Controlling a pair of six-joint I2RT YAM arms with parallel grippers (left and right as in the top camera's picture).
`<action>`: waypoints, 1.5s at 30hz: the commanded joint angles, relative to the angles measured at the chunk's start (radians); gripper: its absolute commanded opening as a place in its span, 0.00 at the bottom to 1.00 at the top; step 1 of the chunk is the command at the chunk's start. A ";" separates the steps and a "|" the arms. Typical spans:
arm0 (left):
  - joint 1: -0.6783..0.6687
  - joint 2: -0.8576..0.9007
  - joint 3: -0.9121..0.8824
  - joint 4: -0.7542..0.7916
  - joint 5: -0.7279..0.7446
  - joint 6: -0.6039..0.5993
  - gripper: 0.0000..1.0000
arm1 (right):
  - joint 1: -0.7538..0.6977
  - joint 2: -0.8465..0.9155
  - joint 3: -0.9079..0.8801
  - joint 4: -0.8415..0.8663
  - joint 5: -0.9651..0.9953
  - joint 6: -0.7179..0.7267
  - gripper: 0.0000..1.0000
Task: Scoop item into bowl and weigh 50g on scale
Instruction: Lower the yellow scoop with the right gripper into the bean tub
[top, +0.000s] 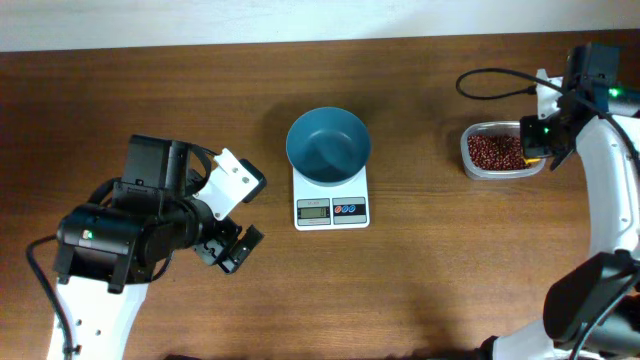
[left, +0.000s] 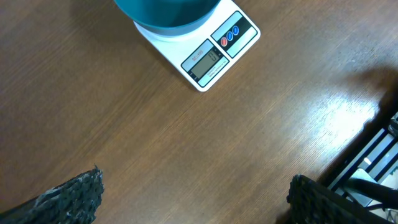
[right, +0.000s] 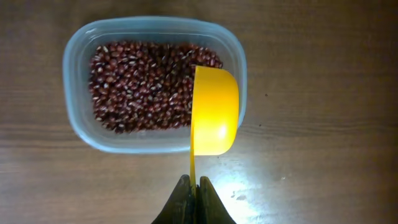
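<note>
Clamps yellow scoop (right: 214, 112) handle in right gripper (right: 194, 185), over rim of clear tub (right: 79, 59) of beans (right: 137, 87). Holds left gripper (left: 196, 194) wide, empty, near scale (top: 332, 211) bearing bowl (top: 328, 147).

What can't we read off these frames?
bowl: left wrist, cut off by top edge.
yellow scoop inside: right wrist, turned away, only its back shows.
left claw: left wrist, mostly cut by bottom edge.
</note>
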 joint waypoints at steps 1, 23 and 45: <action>0.005 -0.006 0.015 0.002 0.015 0.016 0.99 | -0.005 0.034 0.022 0.024 0.023 -0.024 0.04; 0.005 -0.006 0.015 0.002 0.015 0.016 0.99 | 0.089 0.167 0.021 0.085 0.261 -0.039 0.04; 0.005 -0.006 0.015 0.002 0.015 0.016 0.99 | 0.093 0.252 0.020 0.077 0.108 0.014 0.04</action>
